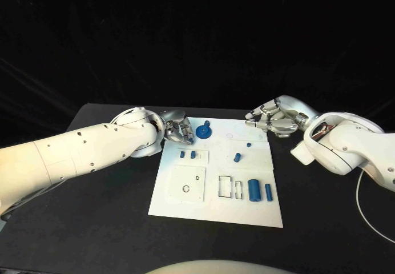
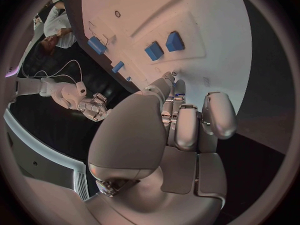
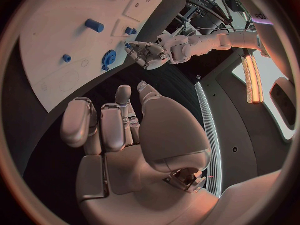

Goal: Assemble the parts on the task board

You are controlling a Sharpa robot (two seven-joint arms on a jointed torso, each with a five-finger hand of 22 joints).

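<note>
The white task board point(image 1: 216, 197) lies in the middle of the table. A round blue disc point(image 1: 204, 133) sits near its far left corner, and two small blue pieces point(image 1: 188, 154) lie just nearer. Two blue cylinders point(image 1: 261, 190) lie at the near right. My left hand point(image 1: 178, 131) hovers at the far left corner, fingertips beside the disc. Its fingers point(image 2: 187, 127) are drawn together and a bit of blue shows behind them. My right hand point(image 1: 275, 119) hangs off the far right corner, fingers point(image 3: 103, 127) curled, holding nothing.
Two more small blue pieces point(image 1: 248, 144) point(image 1: 237, 157) stand in the board's upper right part. Rectangular recesses point(image 1: 225, 186) and a raised square plate point(image 1: 188, 182) mark the near half. Black table point(image 1: 99, 228) surrounds the board.
</note>
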